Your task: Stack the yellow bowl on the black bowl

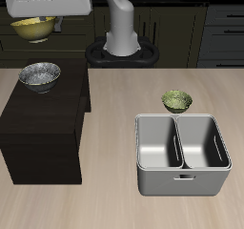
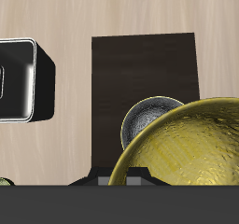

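**Carrying yellow bowl toward black bowl**

Ext. view: gripper point(image 1: 40, 13) is clamped on the yellow bowl point(image 1: 33, 28), held high w/ clearance above the black bowl point(image 1: 40, 74), which sits on a dark cabinet point(image 1: 43, 128); prob. mid-transport, not yet aligned. Olive bowl point(image 1: 176, 101) and grey double bin point(image 1: 182, 154) rest on the counter point(image 1: 105, 176), close together.

Wrist view: yellow bowl point(image 2: 191, 148) looms close, partly covering black bowl point(image 2: 149, 120) below on cabinet top; bin point(image 2: 23, 78) off to one side.

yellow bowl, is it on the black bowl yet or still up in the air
In the air. The yellow bowl hangs under the gripper, clearly above the black bowl, which sits empty on the dark cabinet.
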Controlling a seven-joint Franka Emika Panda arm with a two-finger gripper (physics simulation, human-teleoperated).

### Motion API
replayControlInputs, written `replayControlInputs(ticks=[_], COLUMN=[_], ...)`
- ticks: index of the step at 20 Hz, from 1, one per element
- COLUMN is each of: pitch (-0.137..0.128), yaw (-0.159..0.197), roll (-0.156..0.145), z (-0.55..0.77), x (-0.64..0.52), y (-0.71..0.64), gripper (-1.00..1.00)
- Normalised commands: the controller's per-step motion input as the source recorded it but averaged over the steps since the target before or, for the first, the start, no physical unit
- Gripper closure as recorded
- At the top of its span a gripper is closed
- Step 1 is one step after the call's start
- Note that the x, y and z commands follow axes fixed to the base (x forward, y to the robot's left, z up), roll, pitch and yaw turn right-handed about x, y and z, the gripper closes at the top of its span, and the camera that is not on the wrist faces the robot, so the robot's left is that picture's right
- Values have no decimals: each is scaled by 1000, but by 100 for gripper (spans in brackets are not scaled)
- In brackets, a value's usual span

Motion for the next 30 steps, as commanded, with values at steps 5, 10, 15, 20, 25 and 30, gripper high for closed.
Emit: replayControlInputs(ticks=[5,10,15,20,25,30], pitch=[-15,-10,8,32,22,33], yaw=[12,-9,10,-29,1,12], roll=[12,-1,-24,-10,-2,7], z=[-5,-59,-215,-349,-225,-250], x=[88,65,87,150,20,-53], y=[-225,-103,48,-47,29,104], gripper=[100,100,100,100,100,100])
